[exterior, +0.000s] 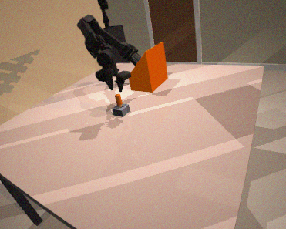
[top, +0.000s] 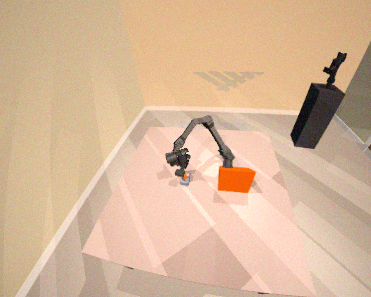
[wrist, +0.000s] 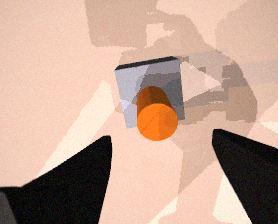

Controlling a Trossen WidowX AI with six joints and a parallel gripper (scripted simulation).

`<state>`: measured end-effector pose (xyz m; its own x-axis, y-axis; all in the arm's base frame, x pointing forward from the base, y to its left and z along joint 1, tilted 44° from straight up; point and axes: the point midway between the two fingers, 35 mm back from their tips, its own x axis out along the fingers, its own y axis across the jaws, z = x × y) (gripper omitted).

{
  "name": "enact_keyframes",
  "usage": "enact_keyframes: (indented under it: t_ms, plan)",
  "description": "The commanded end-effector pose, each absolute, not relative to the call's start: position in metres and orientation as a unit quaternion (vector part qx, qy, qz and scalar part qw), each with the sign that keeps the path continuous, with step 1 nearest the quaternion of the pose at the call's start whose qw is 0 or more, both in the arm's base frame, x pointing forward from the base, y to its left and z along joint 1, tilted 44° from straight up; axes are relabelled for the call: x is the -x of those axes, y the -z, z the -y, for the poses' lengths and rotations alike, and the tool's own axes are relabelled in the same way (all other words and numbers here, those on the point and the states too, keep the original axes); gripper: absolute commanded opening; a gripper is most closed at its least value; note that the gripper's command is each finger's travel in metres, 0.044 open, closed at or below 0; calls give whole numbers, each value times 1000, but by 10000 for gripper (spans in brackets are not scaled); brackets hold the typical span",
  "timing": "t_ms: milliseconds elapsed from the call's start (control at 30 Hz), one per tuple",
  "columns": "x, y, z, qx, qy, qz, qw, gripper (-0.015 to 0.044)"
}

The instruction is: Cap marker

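Marker barrel: hidden beneath orange cap [top: 185, 177] [exterior: 118, 99] [wrist: 157, 122]; full seating impossible to tell. Holder block [top: 185, 182] [exterior: 121, 112] [wrist: 127, 100]: small and blurred from above, partly covered by the cap in the wrist view. Gripper [top: 179, 172] [exterior: 116, 89] [wrist: 161, 139]: spread, nothing pinched, raised above the cap; fingers cut off at the lower edge of the wrist view. Cap: one, bright orange, cylindrical, flat-ended, darker along the shaded side; upright over the grey block, apart from both fingertips. Block: squarish, pale grey top, darker sides, flat on pink table [top: 197, 239] [exterior: 163, 138] [wrist: 40, 75]. Arm [top: 217, 136] [exterior: 90, 30]: dark, arched, lower end partly masked by orange wedge-shaped body [top: 236, 180] [exterior: 157, 69], gripper end close above the block. Beyond the table: black pedestal [top: 317, 116] [exterior: 117, 31], bearing small dark jointed figure [top: 336, 68] [exterior: 102, 5], pedestal partly screened by the arm in the exterior view. Shadows: jagged, across block and tabletop.
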<state>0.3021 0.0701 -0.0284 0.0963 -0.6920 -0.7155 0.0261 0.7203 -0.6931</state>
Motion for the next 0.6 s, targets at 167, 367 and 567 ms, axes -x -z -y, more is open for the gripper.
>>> enact_keyframes:
  t_ms: [167, 367, 567]
  plan:
    - [-302, 23, -76, 303, 224, -633, 676, 46]
    - [-302, 23, -76, 303, 224, -633, 676, 0]
    - [-302, 23, -76, 303, 224, -633, 676, 0]
